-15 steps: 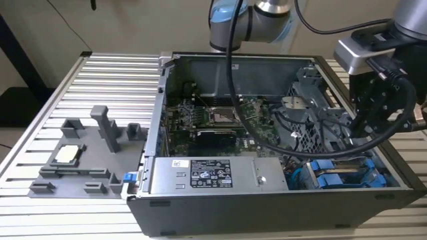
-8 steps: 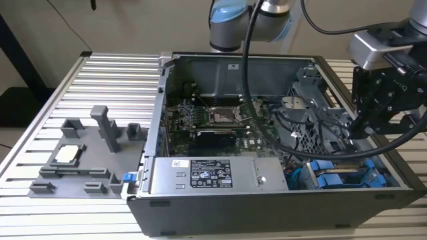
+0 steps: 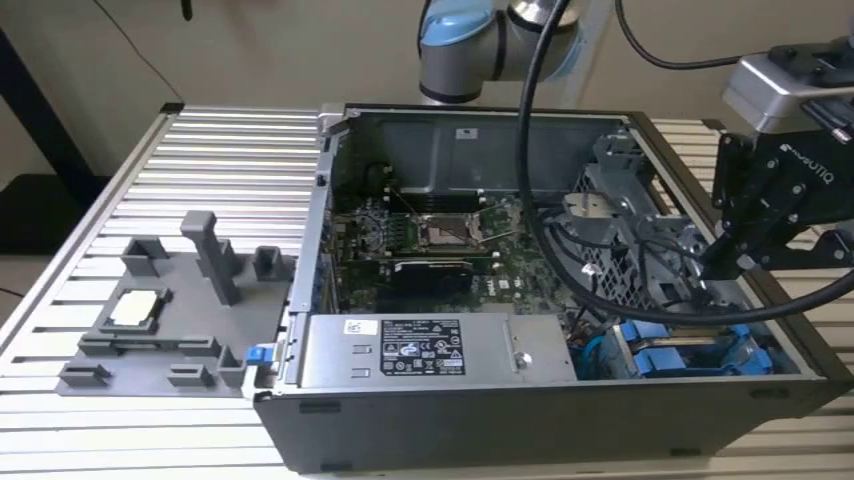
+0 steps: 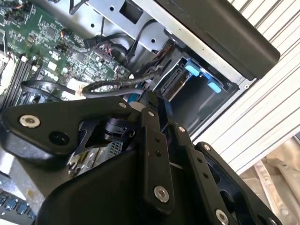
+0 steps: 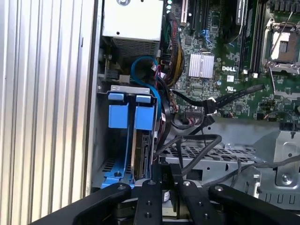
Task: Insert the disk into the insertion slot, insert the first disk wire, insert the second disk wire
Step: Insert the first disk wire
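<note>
Right now the disk (image 5: 143, 117) sits upright in the insertion slot (image 5: 96, 164) at the corner of the open PC case (image 3: 561, 410), w/ its bright blue plastic end tab up and a strip of silver-grey metal body showing below it; a second blue carrier (image 5: 117, 116) stands just beside it in the same bay. In the exterior view the blue frames (image 3: 674, 355) lie at the case's end toward that view's right, next to the boxy grey power supply (image 3: 414, 345) w/ its black-and-white sticker. The matte black end effector (image 5: 167, 171) hangs just over the bay, its bolted link arms fanning out and its fingers (image 5: 154, 180) drawn close together; something is most likely pinched btwn them. A looping black cable (image 5: 199, 139) runs right by it, across the perforated grey metal cage (image 5: 215, 152), and a glossy blue cable (image 5: 140, 63) curls near the bay's far end. The green motherboard (image 5: 220, 47) carries a finned silver heatsink (image 5: 201, 65). The case rests on a ribbed aluminium worktop (image 3: 227, 150), beside a grey moulded fixture tray (image 3: 160, 310).
</note>
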